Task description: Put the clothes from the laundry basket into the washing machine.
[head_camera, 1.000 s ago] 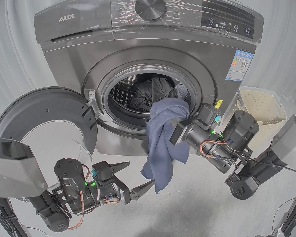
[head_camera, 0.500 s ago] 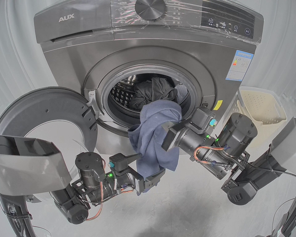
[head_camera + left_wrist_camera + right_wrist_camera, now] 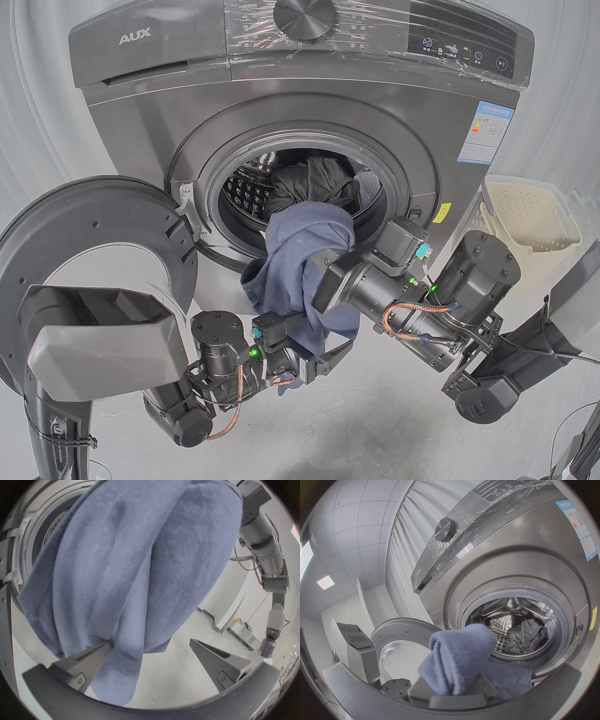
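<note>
A blue-grey garment (image 3: 294,262) hangs in front of the washing machine's (image 3: 300,112) open drum mouth. My right gripper (image 3: 326,282) is shut on its bunched upper part (image 3: 456,655), just below the door opening. The garment's lower end (image 3: 125,605) droops between the open fingers of my left gripper (image 3: 150,650). It touches one finger (image 3: 93,655), while the other finger (image 3: 215,661) stands apart. In the head view, the left gripper (image 3: 315,342) sits low under the cloth. Dark clothes (image 3: 309,184) lie inside the drum (image 3: 528,636). The cream laundry basket (image 3: 531,225) stands to the machine's right.
The round door (image 3: 94,237) is swung open at the left, close to my left arm. Grey floor (image 3: 375,425) stretches in front of the machine. A white curtain (image 3: 403,561) hangs behind it.
My left arm moved down and right, bringing its open fingers around the garment's hanging end. My right gripper carried the garment leftward across the drum mouth.
</note>
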